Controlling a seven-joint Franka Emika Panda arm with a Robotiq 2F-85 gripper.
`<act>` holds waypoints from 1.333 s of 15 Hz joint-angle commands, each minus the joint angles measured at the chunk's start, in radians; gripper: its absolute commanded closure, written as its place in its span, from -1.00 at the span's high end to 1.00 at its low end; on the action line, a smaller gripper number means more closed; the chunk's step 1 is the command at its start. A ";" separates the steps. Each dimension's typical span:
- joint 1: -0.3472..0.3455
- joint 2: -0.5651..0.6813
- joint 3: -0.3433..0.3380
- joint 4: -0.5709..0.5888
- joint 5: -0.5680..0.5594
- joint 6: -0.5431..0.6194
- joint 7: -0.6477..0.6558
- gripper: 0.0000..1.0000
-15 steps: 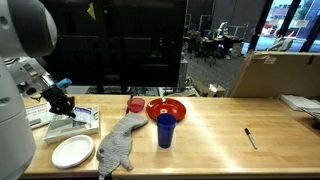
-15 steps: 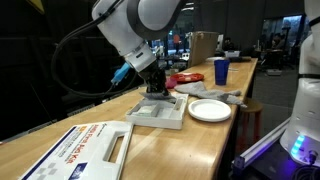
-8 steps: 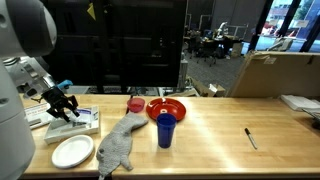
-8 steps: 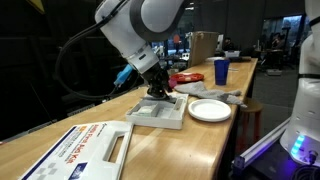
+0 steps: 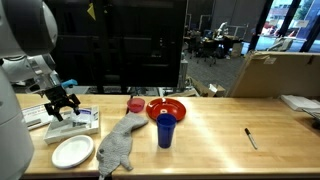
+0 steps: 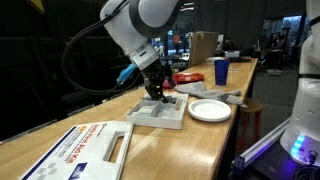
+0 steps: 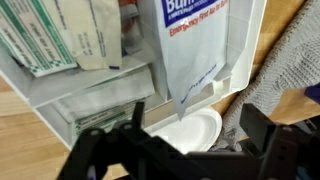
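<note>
My gripper (image 5: 62, 103) hangs just above a white tray (image 5: 78, 127) at the table's end, jaws open and nothing between them. In the wrist view the gripper (image 7: 198, 132) is spread wide, with a white packet (image 7: 190, 40) printed in blue lying in the tray (image 7: 100, 100) ahead of it, one corner reaching over the tray's edge. More paper packets (image 7: 60, 40) lie beside it. A white plate (image 7: 185, 135) sits below the jaws. In an exterior view the gripper (image 6: 157, 92) stands over the same tray (image 6: 158, 115).
A white plate (image 5: 72, 150) and a grey cloth (image 5: 118, 145) lie near the tray. A blue cup (image 5: 165, 130), a red bowl (image 5: 166, 107) and a black pen (image 5: 250, 138) stand further along the table. A flat printed box (image 6: 85, 148) lies at the near end.
The jaws have gone from shut to wide open over the tray. The gripper has moved a little sideways; the white packet has gone from the jaws into the tray, and the other things have not moved.
</note>
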State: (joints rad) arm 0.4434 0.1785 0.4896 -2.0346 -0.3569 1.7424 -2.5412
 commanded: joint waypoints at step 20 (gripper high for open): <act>-0.062 -0.249 -0.045 -0.232 0.427 0.389 -0.058 1.00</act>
State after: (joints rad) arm 0.3592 -0.0201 0.4672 -2.2142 0.0410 2.0973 -2.6007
